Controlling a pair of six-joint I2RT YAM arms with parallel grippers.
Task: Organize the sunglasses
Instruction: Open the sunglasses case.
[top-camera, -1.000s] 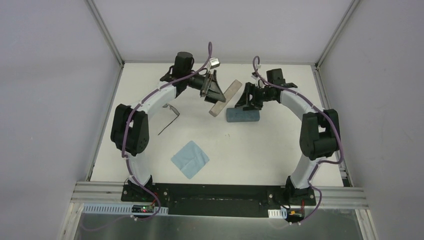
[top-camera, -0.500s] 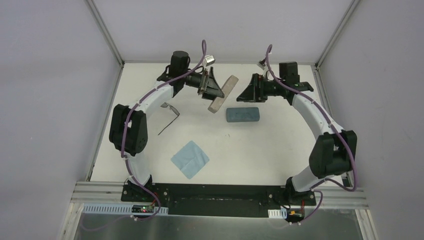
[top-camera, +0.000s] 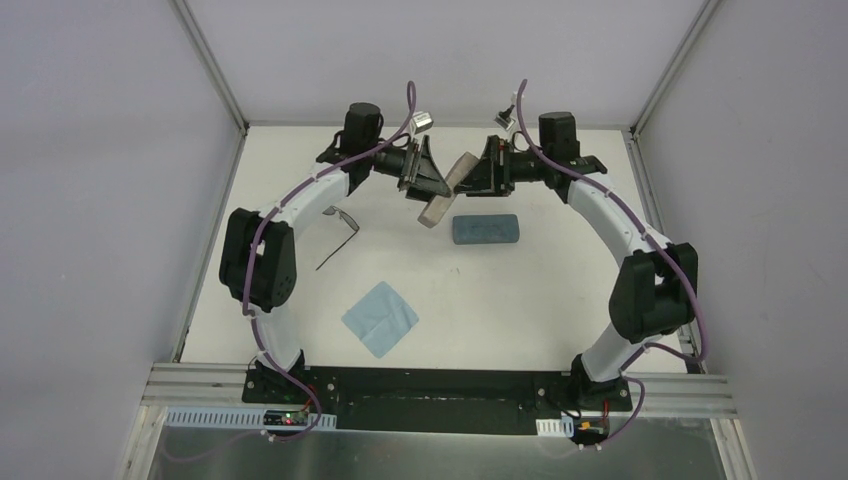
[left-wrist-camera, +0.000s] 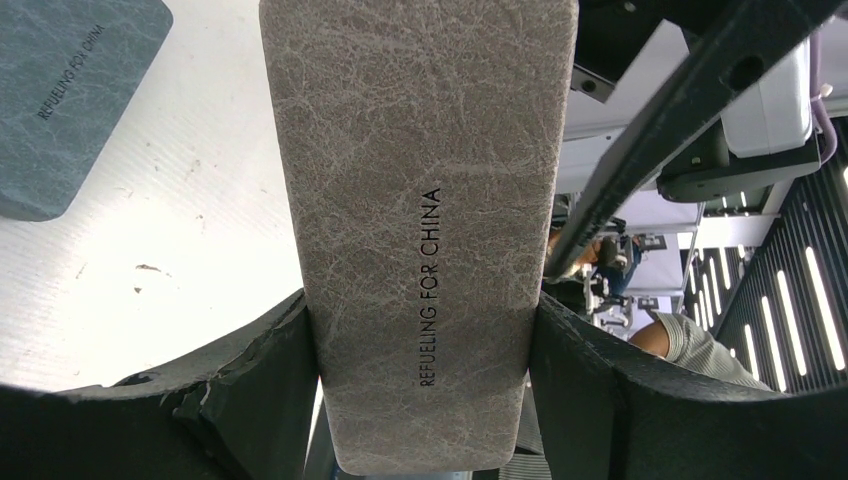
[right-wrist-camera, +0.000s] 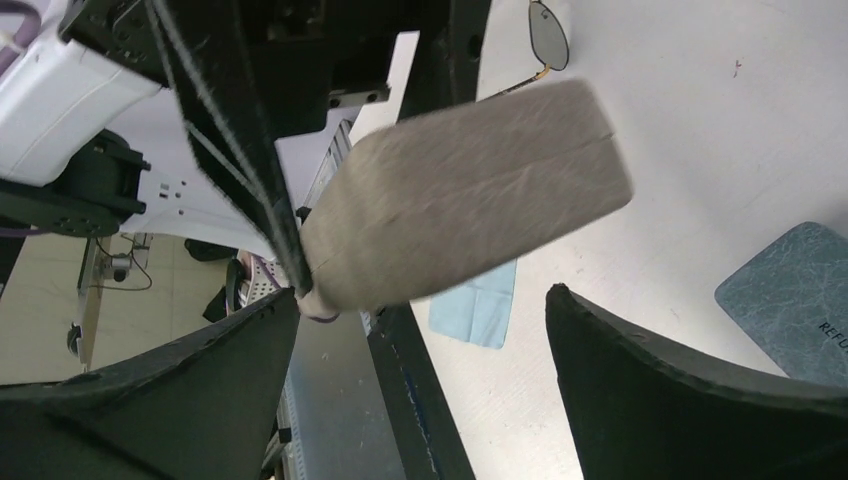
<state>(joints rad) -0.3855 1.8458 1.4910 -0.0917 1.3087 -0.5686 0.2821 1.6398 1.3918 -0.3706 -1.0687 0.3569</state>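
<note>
My left gripper (top-camera: 430, 182) holds the beige case (top-camera: 438, 206) tilted above the table's back middle. In the left wrist view the beige case (left-wrist-camera: 420, 200) is clamped between both fingers (left-wrist-camera: 250, 400). My right gripper (top-camera: 477, 171) is open at the case's upper end. In the right wrist view the beige case (right-wrist-camera: 470, 190) hangs just beyond the open gripper (right-wrist-camera: 422, 293), not between its fingers. One pair of sunglasses (top-camera: 343, 220) lies on the table by the left arm, and a lens of the sunglasses (right-wrist-camera: 548, 35) shows past the case.
A blue case (top-camera: 485, 229) lies flat on the table below both grippers; the blue case (left-wrist-camera: 70, 90) also shows at the left wrist view's top left. A light blue cloth (top-camera: 380, 318) lies nearer the arm bases. Frame rails edge the table.
My right gripper rose off the blue case, swung left to the beige case's upper end, and opened wider. The left gripper kept its grip, shifting only slightly.
</note>
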